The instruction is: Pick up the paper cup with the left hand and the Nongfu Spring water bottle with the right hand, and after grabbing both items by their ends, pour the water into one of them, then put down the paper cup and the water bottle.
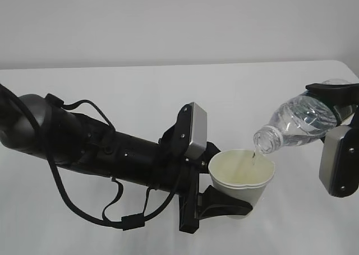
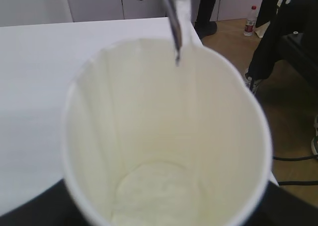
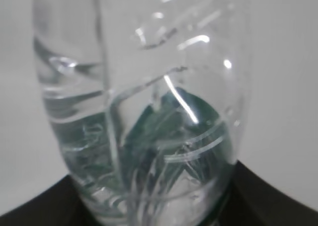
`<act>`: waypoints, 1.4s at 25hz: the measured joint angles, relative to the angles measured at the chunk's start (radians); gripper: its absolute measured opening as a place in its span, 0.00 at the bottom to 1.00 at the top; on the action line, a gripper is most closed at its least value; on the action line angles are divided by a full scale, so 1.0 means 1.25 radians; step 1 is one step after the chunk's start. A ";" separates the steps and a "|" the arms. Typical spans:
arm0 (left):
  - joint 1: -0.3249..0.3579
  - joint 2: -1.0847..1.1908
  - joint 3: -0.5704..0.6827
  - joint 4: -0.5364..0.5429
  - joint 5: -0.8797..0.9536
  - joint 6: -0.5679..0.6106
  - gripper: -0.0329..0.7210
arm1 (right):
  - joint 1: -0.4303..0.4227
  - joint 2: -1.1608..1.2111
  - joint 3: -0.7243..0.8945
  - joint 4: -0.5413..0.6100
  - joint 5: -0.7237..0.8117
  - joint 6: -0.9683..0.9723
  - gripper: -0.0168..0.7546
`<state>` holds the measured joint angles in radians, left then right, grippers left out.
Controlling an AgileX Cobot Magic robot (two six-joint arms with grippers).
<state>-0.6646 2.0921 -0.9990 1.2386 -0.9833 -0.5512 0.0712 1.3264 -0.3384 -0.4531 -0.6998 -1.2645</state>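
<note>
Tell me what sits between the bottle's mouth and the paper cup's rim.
Only a thin stream of water falling from the Nongfu Spring water bottle into the paper cup; nothing else lies there. The exterior view shows it, and the left wrist view shows the stream too.

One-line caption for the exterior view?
Right claw tilts the water bottle, pouring water into the paper cup held by the left claw.

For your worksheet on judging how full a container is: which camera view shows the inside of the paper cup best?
The left wrist view: it looks straight down into the paper cup to its bottom. The exterior view shows only its rim and upper inside wall. The right wrist view shows none of it.
</note>
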 joint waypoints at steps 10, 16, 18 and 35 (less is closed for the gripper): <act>0.000 0.000 0.000 0.000 0.001 0.000 0.64 | 0.000 0.000 0.000 0.001 0.000 -0.004 0.57; 0.000 0.000 0.000 0.000 0.002 0.000 0.64 | 0.000 0.000 0.000 0.001 -0.001 -0.005 0.57; 0.000 0.000 0.000 0.000 0.002 0.000 0.64 | 0.000 0.000 0.000 0.001 -0.001 -0.005 0.57; 0.000 0.000 0.000 0.000 0.002 0.000 0.64 | 0.000 0.000 0.000 0.001 -0.005 -0.005 0.57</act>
<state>-0.6646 2.0921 -0.9990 1.2386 -0.9810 -0.5512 0.0712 1.3264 -0.3384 -0.4515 -0.7064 -1.2712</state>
